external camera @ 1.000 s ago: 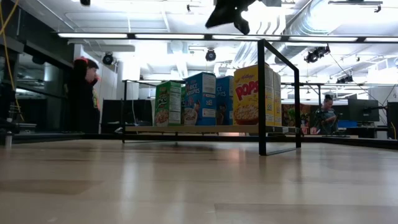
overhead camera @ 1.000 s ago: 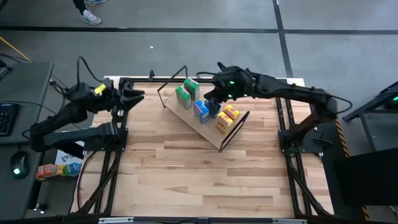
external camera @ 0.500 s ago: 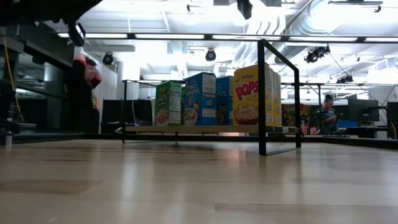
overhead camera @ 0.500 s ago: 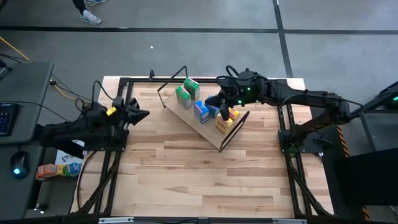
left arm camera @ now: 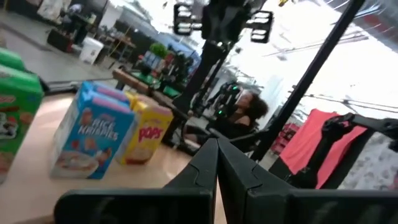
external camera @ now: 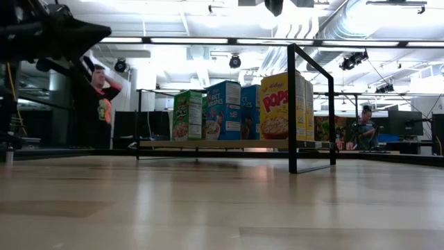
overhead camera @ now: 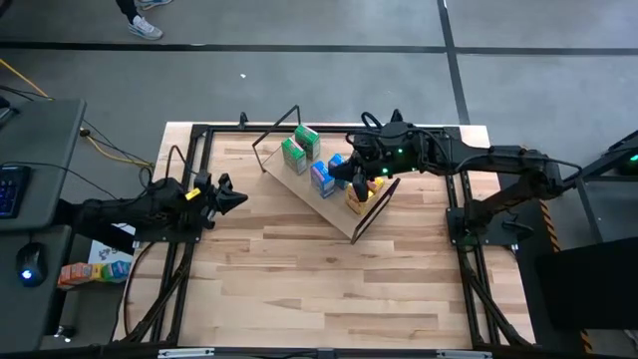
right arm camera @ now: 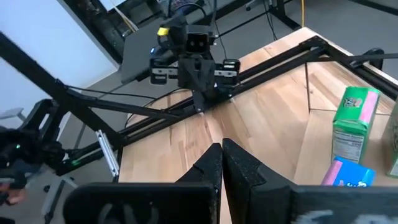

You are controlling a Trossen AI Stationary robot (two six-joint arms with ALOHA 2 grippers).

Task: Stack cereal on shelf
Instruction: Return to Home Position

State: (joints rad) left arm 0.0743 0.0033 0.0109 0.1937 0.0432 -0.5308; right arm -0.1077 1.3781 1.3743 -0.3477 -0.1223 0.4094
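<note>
Six cereal boxes stand upright in a row on the tilted light-wood shelf (overhead camera: 334, 217): two green (overhead camera: 299, 148), two blue (overhead camera: 323, 179), two yellow-orange (overhead camera: 361, 195). The low view shows the green (external camera: 187, 115), blue (external camera: 223, 110) and yellow box (external camera: 283, 105) resting on their bases on the board (external camera: 208, 144). My right gripper (overhead camera: 357, 172), shut (right arm camera: 221, 149), hovers above the blue and yellow boxes, well clear of them. My left gripper (overhead camera: 233, 197), shut (left arm camera: 216, 149), hangs over the table's left side, pointing at the shelf.
A black wire frame (external camera: 309, 104) carries the shelf near the table's far edge. Black rails (overhead camera: 189, 239) run along both table sides. Bare striped tabletop (overhead camera: 319, 289) lies in front of the shelf. People stand in the room behind (external camera: 100, 104).
My left gripper has swung from the far-left corner toward the near edge and come down, so its arm now shows in the low view. My right gripper has drawn back a little toward the near right and risen above the boxes. The boxes have stayed put.
</note>
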